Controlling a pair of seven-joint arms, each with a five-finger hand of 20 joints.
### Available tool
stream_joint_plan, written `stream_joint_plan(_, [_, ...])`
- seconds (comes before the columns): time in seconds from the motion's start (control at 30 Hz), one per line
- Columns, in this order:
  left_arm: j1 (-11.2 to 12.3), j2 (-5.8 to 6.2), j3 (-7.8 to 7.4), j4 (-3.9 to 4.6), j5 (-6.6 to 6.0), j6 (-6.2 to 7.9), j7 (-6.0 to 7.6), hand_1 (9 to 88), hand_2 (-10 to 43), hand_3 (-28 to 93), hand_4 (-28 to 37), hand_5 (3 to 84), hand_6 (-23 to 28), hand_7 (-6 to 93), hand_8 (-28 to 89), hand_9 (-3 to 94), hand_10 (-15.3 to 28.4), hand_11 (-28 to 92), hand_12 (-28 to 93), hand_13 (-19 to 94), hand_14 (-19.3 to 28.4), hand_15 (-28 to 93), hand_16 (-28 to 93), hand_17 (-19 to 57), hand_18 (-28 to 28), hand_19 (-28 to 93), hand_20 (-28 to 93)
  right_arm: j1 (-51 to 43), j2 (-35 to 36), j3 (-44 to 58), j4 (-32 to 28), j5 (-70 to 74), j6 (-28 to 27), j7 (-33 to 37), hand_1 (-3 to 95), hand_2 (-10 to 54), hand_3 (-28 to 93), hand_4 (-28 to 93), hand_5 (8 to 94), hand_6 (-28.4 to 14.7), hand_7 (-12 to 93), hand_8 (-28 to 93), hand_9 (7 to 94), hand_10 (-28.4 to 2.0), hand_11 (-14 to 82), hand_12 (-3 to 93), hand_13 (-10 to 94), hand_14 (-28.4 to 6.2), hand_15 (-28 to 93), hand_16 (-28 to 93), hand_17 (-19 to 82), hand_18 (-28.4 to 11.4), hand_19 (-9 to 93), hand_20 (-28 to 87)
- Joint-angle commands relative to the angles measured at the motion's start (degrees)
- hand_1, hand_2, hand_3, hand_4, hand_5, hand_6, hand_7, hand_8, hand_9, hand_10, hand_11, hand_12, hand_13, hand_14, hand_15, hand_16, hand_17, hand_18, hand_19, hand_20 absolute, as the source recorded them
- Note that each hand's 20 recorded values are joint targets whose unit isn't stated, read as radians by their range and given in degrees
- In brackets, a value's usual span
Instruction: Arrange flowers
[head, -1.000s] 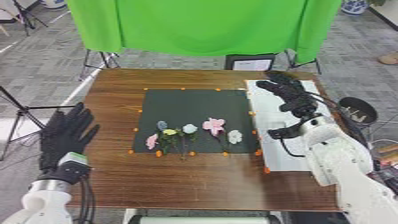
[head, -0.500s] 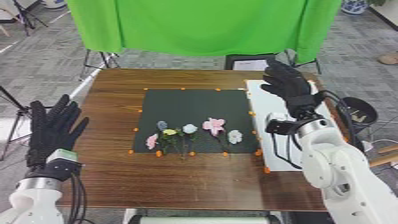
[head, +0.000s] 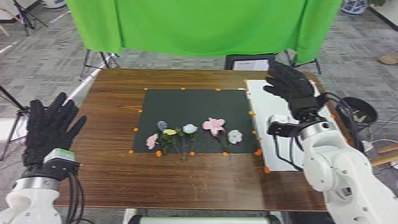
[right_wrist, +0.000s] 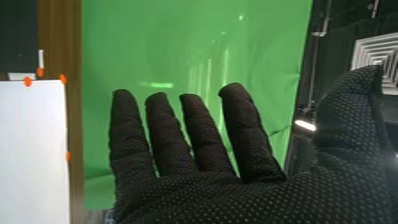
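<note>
In the head view my right hand (head: 293, 86) is over the white sheet at the table's right, open and holding nothing. My left hand (head: 49, 131) stands open beside the table's left edge. Flowers lie in a row on the near half of the dark mat: a pink one (head: 152, 142), a grey-blue one (head: 162, 125), a yellow one (head: 170, 132), a pale blue one (head: 189, 128), a larger pink one (head: 214, 125) and a white one (head: 234, 136). Neither hand touches them. From the right wrist view, my right hand (right_wrist: 218, 192) has straight, spread fingers.
The dark mat (head: 195, 105) lies mid-table, edged with orange dots. Beside it is the white sheet (head: 282, 162) under the right arm. A black round container (head: 357, 111) stands off the table's right edge. Beyond the far edge hangs a green cloth (head: 204, 27).
Over the last second my right hand has straightened up and its fingers are about as spread as before. My left hand has shifted slightly outward and up. The flowers lie as before.
</note>
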Motion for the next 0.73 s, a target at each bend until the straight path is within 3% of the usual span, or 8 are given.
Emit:
stream_joint_plan(0.03, [0.24,-0.39,-0.16,-0.41,0.42,-0.55,0.00,31.7,16.9,43,-28.3,34.0,7.8,5.5,-8,23.4,12.5,7,7,11,8.0,12,-9,-6.7,10.2,27,6,-0.90,-0.11,0.22,-0.87,-0.37,0.31,0.23,0.4,12.3,80,-28,36.6,-1.1,11,-11,33.9,-12.1,4.0,8.2,27,-13.6,6,16,16,-16.8,26,19])
stream_joint_plan(0.37, [0.47,-0.15,-0.24,-0.60,0.15,-0.39,0.52,31.3,16.7,45,-28.3,34.2,7.9,5.4,-7,23.6,12.6,7,7,11,8.3,13,-9,-6.7,10.3,27,6,-0.94,-0.01,0.04,-1.11,-0.81,-0.16,0.55,0.9,12.2,80,-28,37.5,-1.1,11,-11,34.4,-12.0,3.9,8.3,28,-13.8,6,16,16,-16.9,26,19])
stream_joint_plan(0.5, [-0.05,-0.26,-0.13,-0.27,0.24,-0.44,0.33,31.6,16.7,44,-28.3,34.2,7.9,5.4,-7,23.6,12.6,7,7,11,8.3,13,-9,-6.7,10.3,28,6,-0.61,-0.25,-0.29,-0.99,-0.66,-0.16,0.98,1.0,12.1,80,-28,37.6,-1.2,11,-12,34.5,-12.0,3.9,8.3,28,-13.8,6,16,16,-16.9,26,19])
stream_joint_plan(0.57, [0.71,-0.29,-0.55,-0.62,0.31,-0.36,0.48,32.0,16.7,44,-28.3,34.4,7.9,5.4,-7,23.7,12.6,7,7,11,8.3,13,-9,-6.7,10.3,28,6,-0.60,-0.33,-0.30,-1.02,-0.31,-0.42,1.09,1.5,11.9,81,-28,37.7,-1.2,11,-11,34.5,-12.0,3.9,8.3,28,-13.9,6,16,16,-16.9,26,19])
stream_joint_plan(0.73, [0.58,-0.37,-0.61,-0.46,0.40,-0.50,0.19,31.5,16.7,44,-28.3,34.5,7.9,5.6,-8,23.7,12.7,7,7,11,8.4,13,-9,-6.7,10.3,28,6,-0.63,-0.41,-0.16,-1.10,-0.79,-0.69,1.32,2.6,11.5,81,-28,37.9,-1.2,11,-11,34.7,-12.0,3.9,8.3,28,-14.0,6,16,16,-16.9,26,19])
